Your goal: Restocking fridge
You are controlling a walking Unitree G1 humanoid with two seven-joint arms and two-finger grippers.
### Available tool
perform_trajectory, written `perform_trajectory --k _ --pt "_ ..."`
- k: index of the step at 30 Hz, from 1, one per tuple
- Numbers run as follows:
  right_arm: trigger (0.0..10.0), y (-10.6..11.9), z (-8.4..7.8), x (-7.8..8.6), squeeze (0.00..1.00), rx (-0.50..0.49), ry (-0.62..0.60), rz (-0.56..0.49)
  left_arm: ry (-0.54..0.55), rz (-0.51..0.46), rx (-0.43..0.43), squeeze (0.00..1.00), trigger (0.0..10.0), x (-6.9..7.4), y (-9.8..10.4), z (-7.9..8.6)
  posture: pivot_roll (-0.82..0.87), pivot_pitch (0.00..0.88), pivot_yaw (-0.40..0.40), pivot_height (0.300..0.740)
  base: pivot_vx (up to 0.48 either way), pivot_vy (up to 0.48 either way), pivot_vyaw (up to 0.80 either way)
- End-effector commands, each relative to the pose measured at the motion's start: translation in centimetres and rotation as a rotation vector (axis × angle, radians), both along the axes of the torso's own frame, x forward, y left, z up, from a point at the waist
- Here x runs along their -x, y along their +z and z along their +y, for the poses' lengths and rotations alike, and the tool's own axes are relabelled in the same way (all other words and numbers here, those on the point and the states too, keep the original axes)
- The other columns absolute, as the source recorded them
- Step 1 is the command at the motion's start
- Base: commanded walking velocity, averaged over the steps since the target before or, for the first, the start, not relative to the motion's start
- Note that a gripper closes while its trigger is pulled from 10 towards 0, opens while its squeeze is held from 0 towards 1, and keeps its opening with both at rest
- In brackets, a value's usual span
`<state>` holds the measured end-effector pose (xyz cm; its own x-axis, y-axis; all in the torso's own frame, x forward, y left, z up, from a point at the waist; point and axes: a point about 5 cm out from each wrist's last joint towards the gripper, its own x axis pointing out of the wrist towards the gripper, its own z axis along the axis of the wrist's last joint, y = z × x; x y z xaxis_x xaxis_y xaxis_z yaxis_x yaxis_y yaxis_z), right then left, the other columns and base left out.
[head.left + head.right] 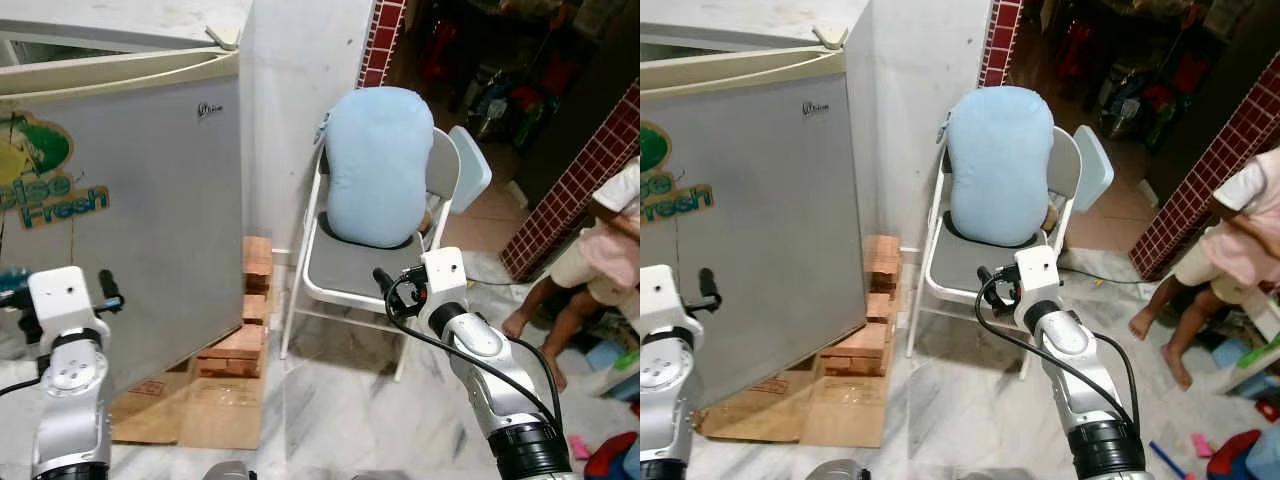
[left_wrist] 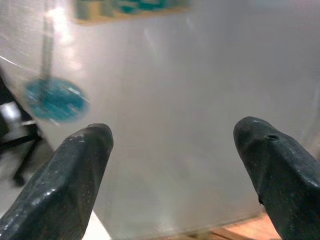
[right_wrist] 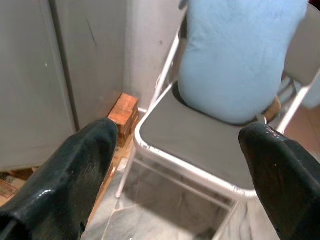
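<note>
Before the left gripper, upright fridge, door shut.

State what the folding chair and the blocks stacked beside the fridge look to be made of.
Folding chair: likely painted metal, going by its thin, glossy pale tube frame and smooth grey seat. Blocks: look like red-brown bricks or wood, matte and rough-edged; which one is unclear.

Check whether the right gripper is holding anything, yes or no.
No: in the right wrist view the right gripper is open and empty, with the folding chair and blue cushion beyond it.
</note>
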<state>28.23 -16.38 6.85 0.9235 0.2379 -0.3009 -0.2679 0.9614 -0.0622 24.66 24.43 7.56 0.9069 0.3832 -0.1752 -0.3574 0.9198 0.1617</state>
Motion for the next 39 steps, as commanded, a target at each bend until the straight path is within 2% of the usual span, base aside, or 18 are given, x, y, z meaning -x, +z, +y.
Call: perform_trajectory --k 1,12,16,23,34,39 --pt "10.0 0.3 -0.4 -0.2 0.0 0.007 -0.018 -0.009 -0.049 -0.018 -0.002 0.0 10.0 -0.3 0.5 -0.8 0.06 0.0 -0.071 0.74 0.0 0.0 -0.8" --pt "10.0 0.2 -0.3 -0.2 0.0 0.002 -0.022 -0.005 -0.112 -0.021 0.053 0.0 10.0 -0.5 0.1 -2.6 0.06 0.0 -0.063 0.74 0.0 0.0 -0.8" --pt "10.0 0.1 -0.1 -0.3 0.0 -0.001 -0.019 -0.003 -0.154 -0.022 0.089 0.0 10.0 -0.7 0.2 -3.7 0.06 0.0 -0.063 0.74 0.0 0.0 -0.77" --pt "10.0 0.3 0.0 -0.8 0.0 -0.001 -0.016 -0.008 -0.207 -0.032 0.114 0.0 10.0 -0.8 0.5 -5.0 0.08 0.0 -0.071 0.74 -0.163 0.0 -0.23" --pt "10.0 0.9 -0.4 -1.3 0.0 0.002 -0.034 -0.016 -0.215 -0.04 0.117 0.0 10.0 -0.7 1.2 -5.5 0.09 0.0 -0.067 0.74 -0.309 0.0 -0.79" --pt "10.0 0.9 -0.6 -1.1 0.0 -0.001 -0.04 -0.008 -0.213 -0.018 0.147 0.0 10.0 -0.5 0.9 -5.5 0.07 0.0 -0.065 0.74 -0.346 0.0 -0.8"
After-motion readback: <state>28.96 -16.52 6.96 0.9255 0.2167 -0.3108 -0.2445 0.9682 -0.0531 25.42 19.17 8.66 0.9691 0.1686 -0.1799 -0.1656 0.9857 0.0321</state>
